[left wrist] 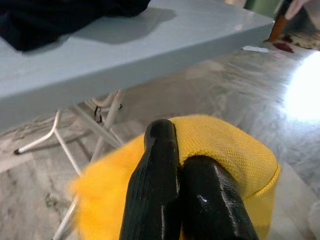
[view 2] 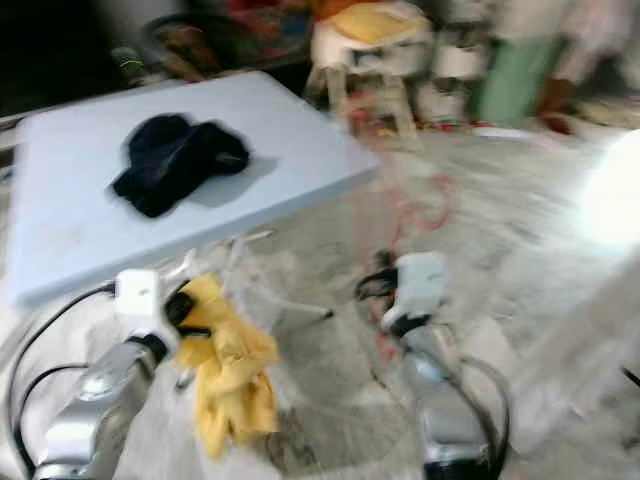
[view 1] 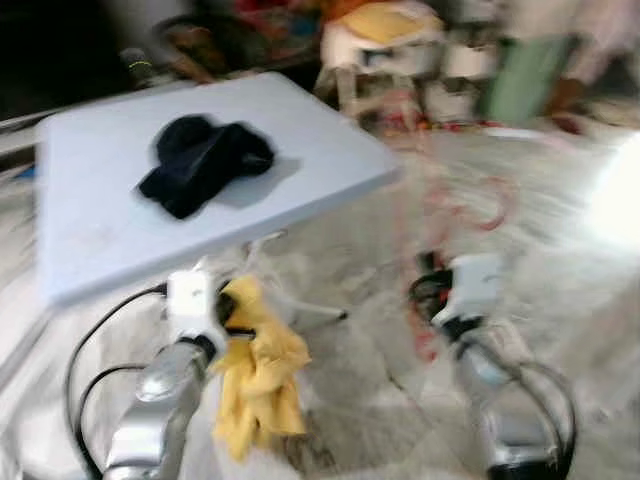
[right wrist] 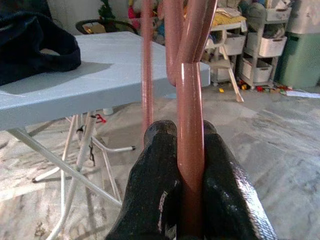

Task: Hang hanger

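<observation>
Two claws grip: right claw (right wrist: 190,165) clamps the rigid pink plastic hanger (right wrist: 189,100) — light, slippery; left claw (left wrist: 182,170) pinches limp yellow cloth (left wrist: 225,145).

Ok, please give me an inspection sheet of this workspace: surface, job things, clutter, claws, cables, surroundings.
Surface: grey folding table, one dark cloth on it.
Job's things: pink hanger; yellow cloth.
Clutter: nothing seen beyond the dark cloth.
Claws: left claw shut on the yellow cloth; right claw shut on the pink hanger, both off the table.
Cables: black cables loop beside both arms.
Surroundings: marble floor; blurred shelves with bins behind.
</observation>
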Controlling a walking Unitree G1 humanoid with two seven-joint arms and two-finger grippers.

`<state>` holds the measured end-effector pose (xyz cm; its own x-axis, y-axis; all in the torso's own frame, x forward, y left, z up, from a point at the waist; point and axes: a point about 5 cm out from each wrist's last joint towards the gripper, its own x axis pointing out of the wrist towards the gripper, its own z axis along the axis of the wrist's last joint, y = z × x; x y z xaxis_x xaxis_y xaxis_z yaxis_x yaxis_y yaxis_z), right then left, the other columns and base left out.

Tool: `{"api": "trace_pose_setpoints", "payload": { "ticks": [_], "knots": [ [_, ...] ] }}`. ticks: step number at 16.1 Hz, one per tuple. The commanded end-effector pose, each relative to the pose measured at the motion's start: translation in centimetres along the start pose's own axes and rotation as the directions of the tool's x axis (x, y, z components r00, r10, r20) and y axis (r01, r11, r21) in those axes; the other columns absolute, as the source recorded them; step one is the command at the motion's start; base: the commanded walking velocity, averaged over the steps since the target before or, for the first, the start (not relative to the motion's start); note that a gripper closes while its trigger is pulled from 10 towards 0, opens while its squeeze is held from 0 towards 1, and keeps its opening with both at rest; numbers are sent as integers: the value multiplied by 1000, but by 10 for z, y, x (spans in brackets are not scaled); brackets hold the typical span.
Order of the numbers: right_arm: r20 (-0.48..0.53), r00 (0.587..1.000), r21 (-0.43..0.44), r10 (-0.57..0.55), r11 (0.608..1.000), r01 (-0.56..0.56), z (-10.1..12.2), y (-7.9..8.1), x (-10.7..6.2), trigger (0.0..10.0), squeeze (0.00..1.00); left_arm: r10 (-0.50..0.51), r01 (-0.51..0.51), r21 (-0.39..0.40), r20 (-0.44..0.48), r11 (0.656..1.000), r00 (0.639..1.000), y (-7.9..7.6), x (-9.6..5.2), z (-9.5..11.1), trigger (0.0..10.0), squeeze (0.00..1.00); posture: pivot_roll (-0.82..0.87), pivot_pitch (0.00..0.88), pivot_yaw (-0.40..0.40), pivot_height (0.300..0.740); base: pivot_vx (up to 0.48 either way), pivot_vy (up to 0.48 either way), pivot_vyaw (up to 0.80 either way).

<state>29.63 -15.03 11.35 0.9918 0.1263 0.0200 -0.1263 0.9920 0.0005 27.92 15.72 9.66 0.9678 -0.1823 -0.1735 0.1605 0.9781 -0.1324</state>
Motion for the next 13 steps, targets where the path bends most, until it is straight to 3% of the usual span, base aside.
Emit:
{"api": "trace_pose_setpoints", "payload": {
  "ticks": [1,6,12,13],
  "knots": [
    [18,1000,-6,-14,1000,14,4,-4,2,10000,0,-18,18,-17,23,1000,1000,-3,1,6,10000,0,-46,9,96,740,0,480,0],
    [38,999,-26,-2,1000,3,7,-5,2,10000,0,-31,33,-15,85,999,996,-7,1,13,10000,0,-51,4,93,740,0,55,0],
    [55,998,-29,16,999,-14,10,-3,4,10000,0,-22,25,-28,99,999,995,-9,4,17,10000,0,-50,0,84,740,0,0,736],
    [54,998,-27,17,1000,-15,10,-3,4,10000,0,-19,22,-31,102,999,995,-10,5,17,10000,0,-46,0,84,740,0,0,0]
  ]
}}
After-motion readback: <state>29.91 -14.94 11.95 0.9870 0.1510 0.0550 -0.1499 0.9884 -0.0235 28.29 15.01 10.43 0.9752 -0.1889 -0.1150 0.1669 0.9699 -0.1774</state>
